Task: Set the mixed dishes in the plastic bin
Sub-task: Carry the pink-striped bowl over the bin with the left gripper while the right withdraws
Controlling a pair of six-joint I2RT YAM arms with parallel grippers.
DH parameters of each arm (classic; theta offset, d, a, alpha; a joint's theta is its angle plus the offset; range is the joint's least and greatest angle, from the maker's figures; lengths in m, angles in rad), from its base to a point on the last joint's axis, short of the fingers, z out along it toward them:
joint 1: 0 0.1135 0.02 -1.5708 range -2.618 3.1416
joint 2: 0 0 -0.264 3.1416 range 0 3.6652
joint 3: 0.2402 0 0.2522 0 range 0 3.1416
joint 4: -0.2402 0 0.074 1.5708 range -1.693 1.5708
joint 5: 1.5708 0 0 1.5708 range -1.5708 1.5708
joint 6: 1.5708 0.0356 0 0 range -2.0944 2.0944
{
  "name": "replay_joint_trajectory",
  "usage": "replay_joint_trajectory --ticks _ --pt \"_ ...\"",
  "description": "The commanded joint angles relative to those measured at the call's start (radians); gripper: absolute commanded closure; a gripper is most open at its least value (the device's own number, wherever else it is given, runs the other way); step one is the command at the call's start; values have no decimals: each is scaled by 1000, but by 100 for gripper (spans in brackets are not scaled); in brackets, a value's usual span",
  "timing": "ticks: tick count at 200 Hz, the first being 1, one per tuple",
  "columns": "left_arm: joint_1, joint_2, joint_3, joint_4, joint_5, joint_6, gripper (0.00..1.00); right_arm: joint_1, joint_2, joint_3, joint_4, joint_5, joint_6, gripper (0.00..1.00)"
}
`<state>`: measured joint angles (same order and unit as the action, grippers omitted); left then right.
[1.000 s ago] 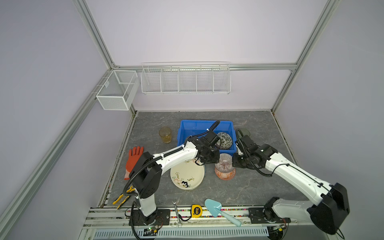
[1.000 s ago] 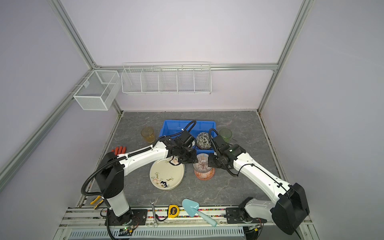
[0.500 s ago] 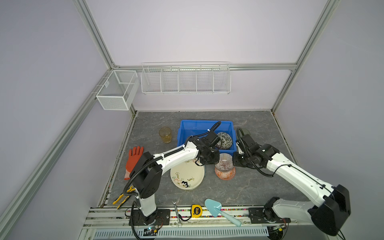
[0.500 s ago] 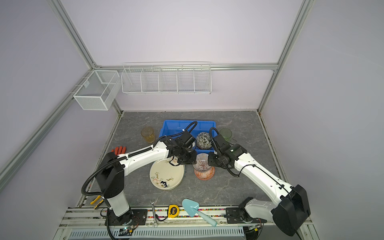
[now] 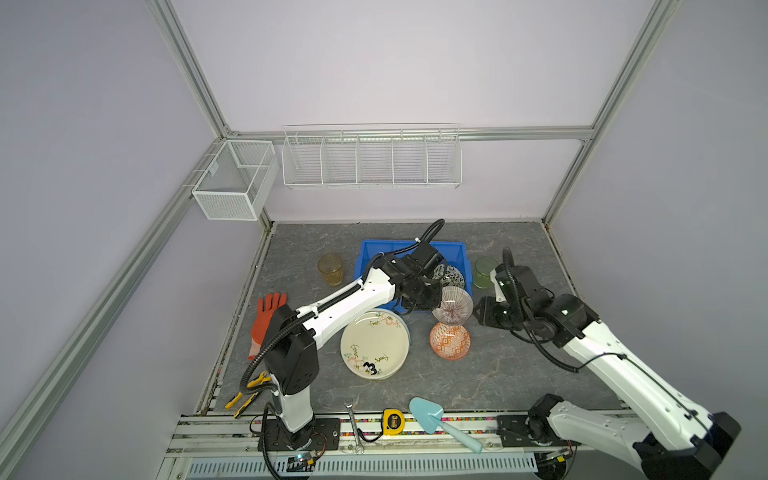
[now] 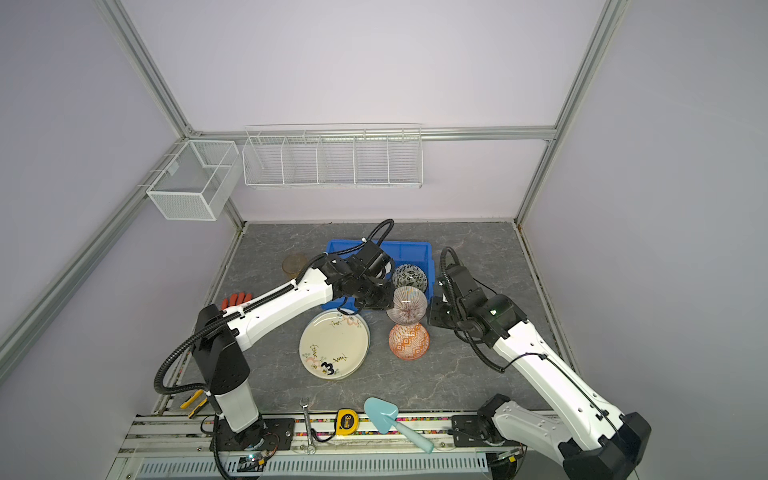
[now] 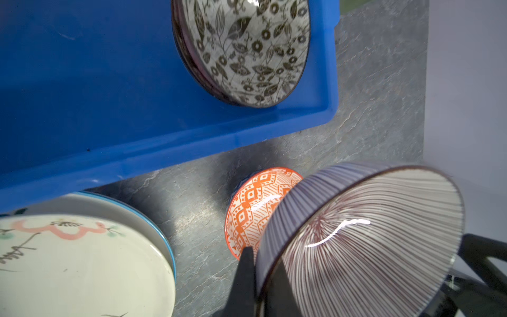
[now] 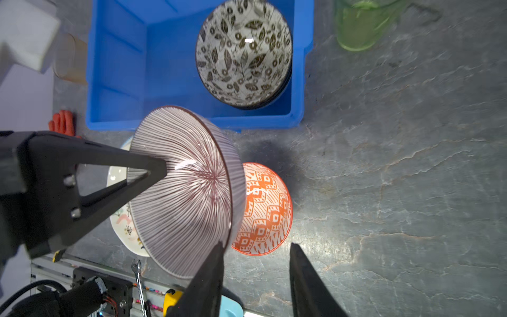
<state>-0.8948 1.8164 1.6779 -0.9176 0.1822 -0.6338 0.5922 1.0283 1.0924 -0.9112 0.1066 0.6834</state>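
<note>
**Left gripper (image 7: 259,274) pinched on a bowl's rim, right gripper (image 8: 256,245) parted beside it**

The left gripper's jaws are closed tight, one finger inside and one outside the wall of a round white ceramic bowl with fine dark radial stripes (image 8: 186,192). The bowl hangs tilted above the table. The right gripper's jaws stand clearly apart with nothing between them. One fingertip (image 8: 219,247) sits right at the striped bowl's rim, and I cannot tell whether it touches.

Nearest me, along the front rail, lie a light-blue plastic trowel (image 5: 428,415), a yellow tape measure (image 5: 392,419) and a steel wrench (image 5: 353,419).

Further in, on the grey stone-look table (image 5: 498,374), a round cream plate with floral drawings and a black "3" (image 5: 374,345) lies on a second, blue-edged plate (image 7: 123,211). Just right of it a small orange-and-white patterned bowl (image 5: 450,340) stands upright under the striped bowl; whether those two touch I cannot tell. An orange rubber glove (image 5: 266,320) lies by the left edge.

Behind the plates sits the shallow rectangular bright-blue plastic bin (image 5: 374,251). The striped bowl hangs outside it, at its near right corner. Inside, at the right end, rests a small bowl with a dark leaf pattern (image 5: 451,275). An amber glass cup (image 5: 331,269) stands on the table left of the bin, and a green glass cup (image 5: 485,272) stands on the table to its right.

Farthest off, white wire baskets (image 5: 370,158) hang on the wall.
</note>
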Motion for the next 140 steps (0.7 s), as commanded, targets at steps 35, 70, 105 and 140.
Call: replay_joint_trajectory --ticks 35,70,105,140 --pt "78 126 263 -101 -64 119 100 -49 -79 11 -112 55 -6 23" --pt "116 237 443 -151 -107 193 100 -67 -94 -11 -126 55 1 7" --pt "130 347 584 -199 -121 253 100 -79 -97 -26 -122 53 -9 8" --pt "129 401 622 -212 -99 264 100 -88 -89 -43 -115 51 -17 8"
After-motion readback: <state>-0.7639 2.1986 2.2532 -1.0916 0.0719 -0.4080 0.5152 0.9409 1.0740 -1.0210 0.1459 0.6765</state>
